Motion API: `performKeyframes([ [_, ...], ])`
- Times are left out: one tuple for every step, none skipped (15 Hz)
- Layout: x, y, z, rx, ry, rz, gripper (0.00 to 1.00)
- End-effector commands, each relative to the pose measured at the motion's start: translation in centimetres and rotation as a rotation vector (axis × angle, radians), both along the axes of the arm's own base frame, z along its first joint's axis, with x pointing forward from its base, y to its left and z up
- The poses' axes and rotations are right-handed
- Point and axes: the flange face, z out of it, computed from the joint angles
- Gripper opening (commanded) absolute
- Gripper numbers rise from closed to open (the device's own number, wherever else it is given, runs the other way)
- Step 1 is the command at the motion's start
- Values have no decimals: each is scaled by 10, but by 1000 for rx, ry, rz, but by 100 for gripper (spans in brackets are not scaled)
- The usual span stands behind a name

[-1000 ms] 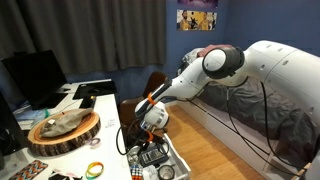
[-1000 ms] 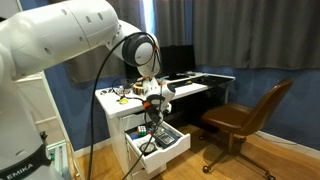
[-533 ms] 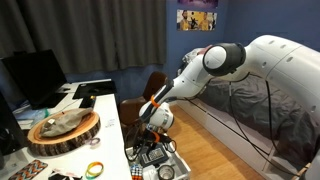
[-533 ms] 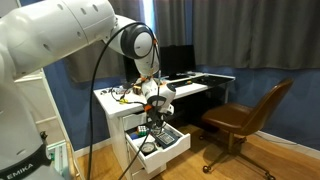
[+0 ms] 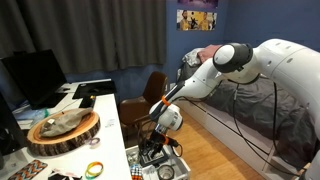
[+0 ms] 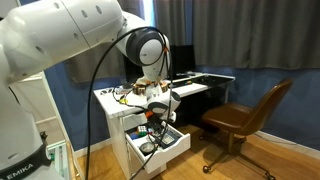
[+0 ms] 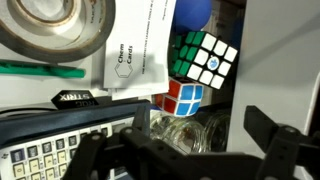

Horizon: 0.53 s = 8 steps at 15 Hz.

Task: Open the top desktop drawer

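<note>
The top desktop drawer is a shallow white tray. It stands pulled out from the white desk and also shows in an exterior view. It holds a Rubik's cube, a smaller cube, a calculator, a paper card, a tape roll and clear glass jars. My gripper hangs just above the drawer's contents, with its fingers apart and nothing between them. It shows in both exterior views.
A white desk carries a round wooden slab, a monitor and small clutter. A brown chair stands to the side on the wood floor. A bed lies behind the arm.
My gripper has shifted a little outward and lower over the drawer. The drawer stays pulled out and its contents have not moved.
</note>
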Motion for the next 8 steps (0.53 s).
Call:
performKeyframes([
  [1,4,17,105,-45,-18,100],
  [3,8,21,124,-53,-23,100],
  [4,12,23,144,-53,-26,100],
  [5,17,25,171,-49,-26,100],
  [4,24,24,193,-44,-26,100],
  [4,30,23,209,-42,-23,100],
  [2,37,20,225,-38,-17,100],
  [-1,43,18,239,-29,-12,100],
])
